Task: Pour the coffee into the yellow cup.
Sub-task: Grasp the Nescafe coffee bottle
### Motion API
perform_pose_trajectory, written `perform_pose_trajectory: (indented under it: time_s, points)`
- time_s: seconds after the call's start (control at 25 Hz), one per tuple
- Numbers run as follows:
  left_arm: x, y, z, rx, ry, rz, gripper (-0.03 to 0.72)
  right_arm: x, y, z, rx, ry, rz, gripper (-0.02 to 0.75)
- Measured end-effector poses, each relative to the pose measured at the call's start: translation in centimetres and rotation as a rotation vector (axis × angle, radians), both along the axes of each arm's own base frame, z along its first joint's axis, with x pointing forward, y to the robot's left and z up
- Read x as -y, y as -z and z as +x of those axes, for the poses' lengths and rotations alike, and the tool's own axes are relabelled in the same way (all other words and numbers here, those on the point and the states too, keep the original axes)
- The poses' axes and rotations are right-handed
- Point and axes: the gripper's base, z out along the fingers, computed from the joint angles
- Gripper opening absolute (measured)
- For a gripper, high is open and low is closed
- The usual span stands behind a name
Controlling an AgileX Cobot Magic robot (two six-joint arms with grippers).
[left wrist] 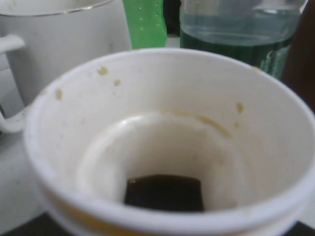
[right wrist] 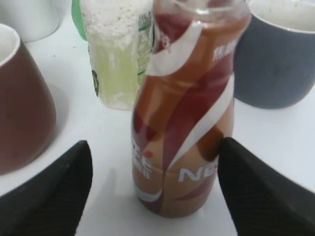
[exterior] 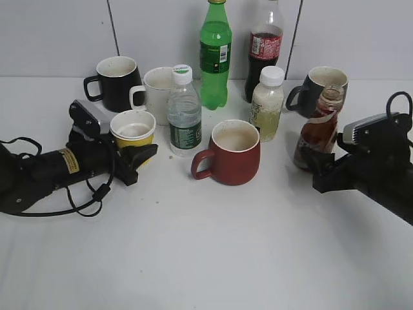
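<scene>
Black and slender, the right gripper (exterior: 322,169) stood with its two fingers (right wrist: 54,196) spread wide, one on each side of the small curvy clear coffee bottle (right wrist: 184,118) with the brown-and-white swirl label; a gap showed between the left finger and the bottle, while the other finger sat just beside or against it. Beyond the bottle stood a dark grey handled mug (exterior: 317,89), and off to the gripper's left a white-capped bottle of pale liquid (exterior: 267,103) and a dark red handled mug (exterior: 229,153).

Across the white table (exterior: 206,258), the left gripper (exterior: 137,159) held the small yellow cup (exterior: 133,132) with white rim and white inside; its fingers were closed about the cup's lower body. Inside the cup a dark patch (left wrist: 164,192) showed low at the near side. Just behind the cup stood a white handled mug (left wrist: 59,44), a clear water bottle with a green label (exterior: 184,111) and a black mug (exterior: 116,82).
</scene>
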Motion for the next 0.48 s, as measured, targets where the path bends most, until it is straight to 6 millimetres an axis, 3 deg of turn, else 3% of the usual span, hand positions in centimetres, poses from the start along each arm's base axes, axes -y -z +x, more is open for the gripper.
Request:
perform_pose_trajectory:
  time_s: [0.48]
  points:
    - [-0.2, -1.1, -1.9, 0.010, 0.012, -0.049, 0.383, 0.1, -0.5, 1.1, 0.031, 0.040, 0.025, 0.597]
